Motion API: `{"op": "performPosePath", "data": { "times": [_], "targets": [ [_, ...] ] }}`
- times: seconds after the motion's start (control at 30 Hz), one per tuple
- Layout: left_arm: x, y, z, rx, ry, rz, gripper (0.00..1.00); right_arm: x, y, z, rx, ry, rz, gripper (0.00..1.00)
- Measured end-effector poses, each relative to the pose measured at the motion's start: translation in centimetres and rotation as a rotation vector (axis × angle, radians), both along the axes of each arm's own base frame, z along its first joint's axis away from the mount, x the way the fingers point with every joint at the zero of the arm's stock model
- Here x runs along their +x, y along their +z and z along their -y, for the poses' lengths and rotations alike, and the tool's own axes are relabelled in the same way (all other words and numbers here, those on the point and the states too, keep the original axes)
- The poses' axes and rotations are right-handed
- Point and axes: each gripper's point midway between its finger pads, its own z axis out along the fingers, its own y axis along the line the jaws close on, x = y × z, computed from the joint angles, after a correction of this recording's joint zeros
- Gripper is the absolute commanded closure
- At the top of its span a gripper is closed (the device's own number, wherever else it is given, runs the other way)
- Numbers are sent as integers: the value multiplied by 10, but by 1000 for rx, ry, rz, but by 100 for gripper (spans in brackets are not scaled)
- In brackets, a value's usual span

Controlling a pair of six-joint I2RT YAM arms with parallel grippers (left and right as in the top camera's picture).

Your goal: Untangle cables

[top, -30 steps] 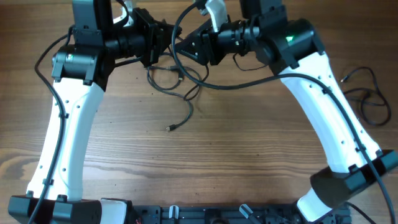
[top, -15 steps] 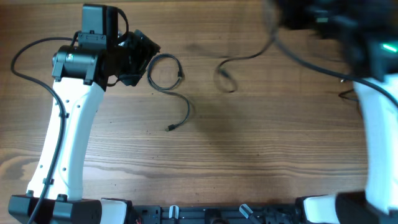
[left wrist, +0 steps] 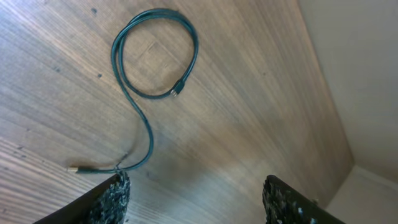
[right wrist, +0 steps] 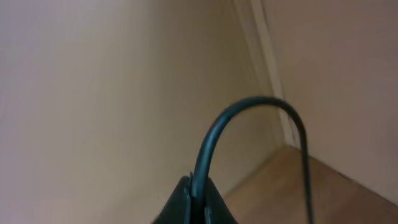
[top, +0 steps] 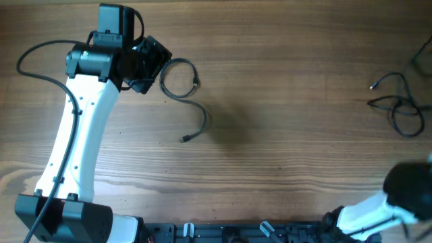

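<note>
One black cable [top: 205, 120] lies on the wood as a loop with a curved tail ending in a plug. My left gripper [top: 160, 71] hovers just left of that loop, open and empty. The left wrist view shows the same cable [left wrist: 118, 56] ahead of the spread fingertips [left wrist: 115, 196], its plug near the left one. A second bunch of cables [top: 395, 104] lies at the far right. My right gripper [right wrist: 198, 199] is shut on a black cable [right wrist: 249, 107] that arches up from the jaws, and it faces a beige wall. That gripper is outside the overhead view.
The right arm's base [top: 405, 196] sits at the bottom right corner. A black rail [top: 229, 233] runs along the table's front edge. The wall meets the table beyond the far right side.
The knot has come apart. My right arm has swung far to the right with one cable pinched. My left gripper has opened, let go and backed off left, leaving a looped cable on the table.
</note>
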Motion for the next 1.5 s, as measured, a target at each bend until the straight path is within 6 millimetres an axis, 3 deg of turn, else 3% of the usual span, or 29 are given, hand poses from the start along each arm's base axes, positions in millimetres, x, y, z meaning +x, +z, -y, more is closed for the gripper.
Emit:
{"op": "performPosePath", "data": {
  "times": [0.07,0.13,0.17,0.23,0.3,0.37,0.47,0.53,0.57,0.63,0.67,0.7,0.73,0.77,0.8,0.9,1.03,1.1,1.3,1.5],
  "targets": [
    [1,1,0,0,0,5,30,29,-62,17,45,-2,-88,95],
    [1,1,2,-1,-6,7,30,45,-118,23,96,2,-181,94],
    [2,1,3,-1,-6,11,30,48,-142,23,122,5,-229,86],
    [4,3,5,-3,-11,24,29,53,-190,16,176,22,-336,37],
    [6,4,6,-4,-14,36,29,55,-217,7,218,60,-391,0],
    [7,5,9,-5,-19,41,29,60,-237,-3,253,106,-418,1],
    [6,5,11,-5,-23,41,29,61,-229,-11,266,139,-403,0],
    [8,6,10,-4,-22,47,29,57,-204,-24,303,180,-360,0],
    [8,6,10,-5,-22,49,29,54,-179,-35,314,228,-317,0],
    [9,7,10,-5,-22,54,31,38,-116,-76,343,360,-230,0],
    [9,7,11,-3,-26,55,32,29,-95,-95,348,410,-213,1],
    [10,7,11,2,-38,62,32,18,-80,-120,367,466,-219,0],
    [10,8,13,7,-64,73,32,5,-66,-161,389,562,-238,0],
    [11,9,16,14,-112,92,33,2,-63,-188,397,640,-257,0],
    [10,10,17,18,-146,99,33,-8,-75,-228,418,752,-336,0],
    [8,7,2,39,-199,101,35,-30,-107,-317,406,977,-512,3],
    [15,6,-55,50,-82,93,41,-46,-136,-404,296,1105,-661,21],
    [12,3,-84,43,5,66,41,-53,-169,-456,274,1163,-762,30],
    [-2,-5,-102,42,62,-4,41,-73,-256,-546,266,1188,-986,43],
    [-3,-6,-105,52,75,-10,49,-100,-319,-609,309,1154,-1124,52]
  ]
}}
